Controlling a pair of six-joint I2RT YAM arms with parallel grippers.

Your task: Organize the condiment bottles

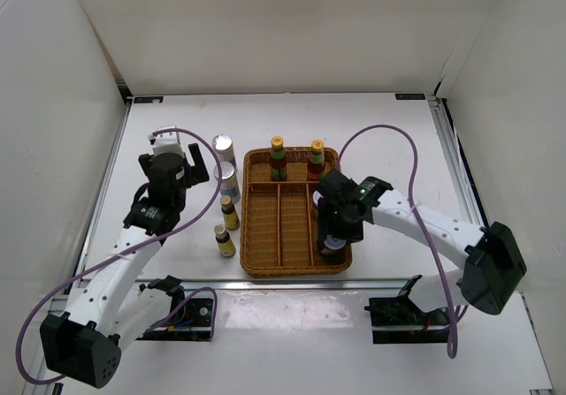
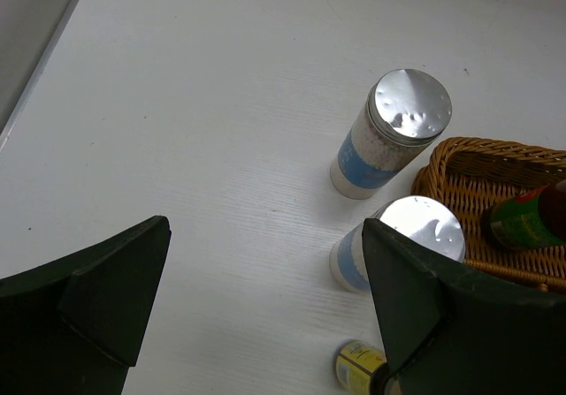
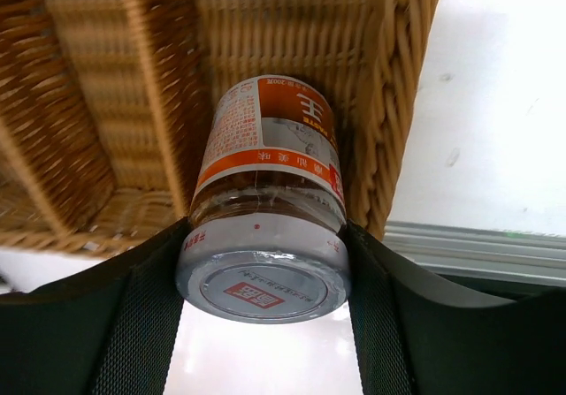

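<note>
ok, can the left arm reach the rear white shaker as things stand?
Probably yes. The left end effector is open just short of the rear shaker, with bare table between. The second shaker and wicker tray stand close beside it, so clearance looks tight.

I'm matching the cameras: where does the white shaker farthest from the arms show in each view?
Top external: the white shaker stands upper left of centre, beside the wicker tray's far left corner.
Left wrist: shaker right of centre, upright, left of the tray corner.
Right wrist: not in it.
Shared landmark: the wicker tray, in all three views.
</note>
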